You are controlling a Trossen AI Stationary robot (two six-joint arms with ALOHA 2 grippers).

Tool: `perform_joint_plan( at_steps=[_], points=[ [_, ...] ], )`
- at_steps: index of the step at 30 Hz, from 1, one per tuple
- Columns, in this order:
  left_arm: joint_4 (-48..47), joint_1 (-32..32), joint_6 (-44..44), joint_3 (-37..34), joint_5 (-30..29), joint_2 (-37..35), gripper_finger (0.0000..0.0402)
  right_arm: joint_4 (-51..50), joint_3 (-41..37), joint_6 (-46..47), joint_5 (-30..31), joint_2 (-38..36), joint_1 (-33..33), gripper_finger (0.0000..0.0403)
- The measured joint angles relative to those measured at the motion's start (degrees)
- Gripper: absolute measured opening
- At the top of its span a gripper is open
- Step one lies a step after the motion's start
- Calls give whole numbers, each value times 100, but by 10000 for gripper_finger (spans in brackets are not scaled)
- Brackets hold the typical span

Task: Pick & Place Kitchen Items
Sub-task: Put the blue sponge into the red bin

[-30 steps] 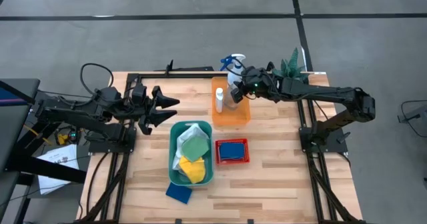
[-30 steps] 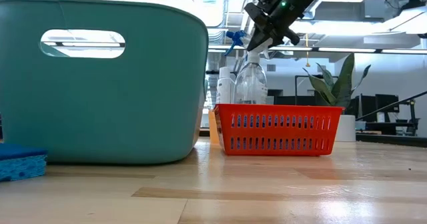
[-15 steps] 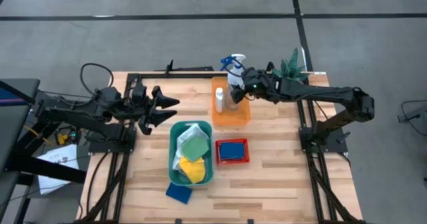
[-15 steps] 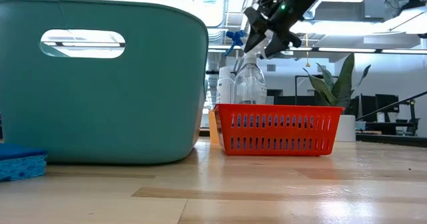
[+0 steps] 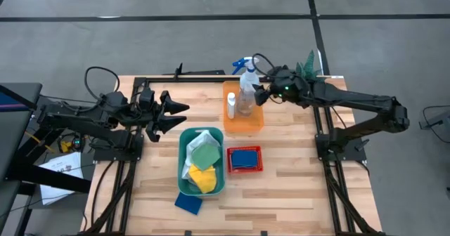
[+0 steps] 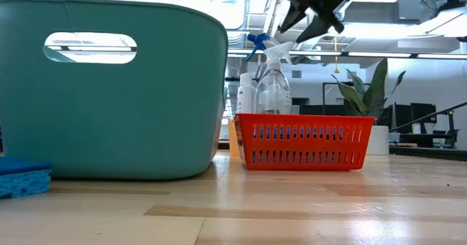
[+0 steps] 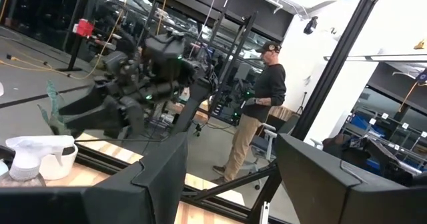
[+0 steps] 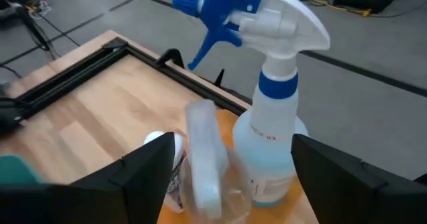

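Observation:
The clear spray bottle (image 5: 245, 95) with the white trigger (image 8: 217, 14) stands upright in the orange tray (image 5: 253, 120) at the far middle of the table. The small white bottle (image 5: 230, 104) stands beside it in the same tray. My right gripper (image 5: 259, 93) hangs open just right of the spray bottle's head and above it (image 6: 300, 28). In the right wrist view the bottle (image 8: 270, 137) stands beyond my open fingers, apart from them. My left gripper (image 5: 184, 114) waits open over the table's left part, holding nothing.
A teal bin (image 5: 184, 167) at the middle holds white, green and yellow cloths. A red basket (image 5: 244, 170) to its right holds a blue sponge. Another blue sponge (image 5: 188, 202) lies near the front edge. A green plant (image 5: 307, 67) stands at the far right. A person (image 7: 257, 117) stands beyond the table.
My right gripper has opened and let go of the spray bottle's top. It has then drawn back up and toward the table's right edge. The bottle has stayed upright in the orange tray.

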Motion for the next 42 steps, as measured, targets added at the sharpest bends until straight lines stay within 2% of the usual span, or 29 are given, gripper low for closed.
perform_joint_plan(
  at_steps=[8,12,19,26,29,32,36,39,42],
  points=[
    [-2,4,0,0,0,0,222,-445,6,146,-9,-724,514,291],
    [-2,4,0,0,0,0,222,-1129,9,488,-91,-1091,852,291],
    [-4,4,86,0,-68,0,222,-2617,9,1841,62,-1546,1569,291],
    [-52,4,103,0,-219,0,222,-4072,9,3805,83,-1592,2330,291],
    [-151,4,109,0,-221,0,222,-4155,-5,4232,290,-1592,2807,291],
    [-287,4,107,0,-225,0,222,-4263,-22,4930,752,-1601,3271,291],
    [-830,-16,-144,0,-213,0,222,-4605,-22,5766,1007,-1605,3701,291],
    [-1236,-104,-424,0,-57,0,222,-4676,-22,6046,1087,-1605,3962,291],
    [-1499,-251,-798,0,359,0,222,-4681,-22,6188,1112,-1604,4105,291]
  ],
)
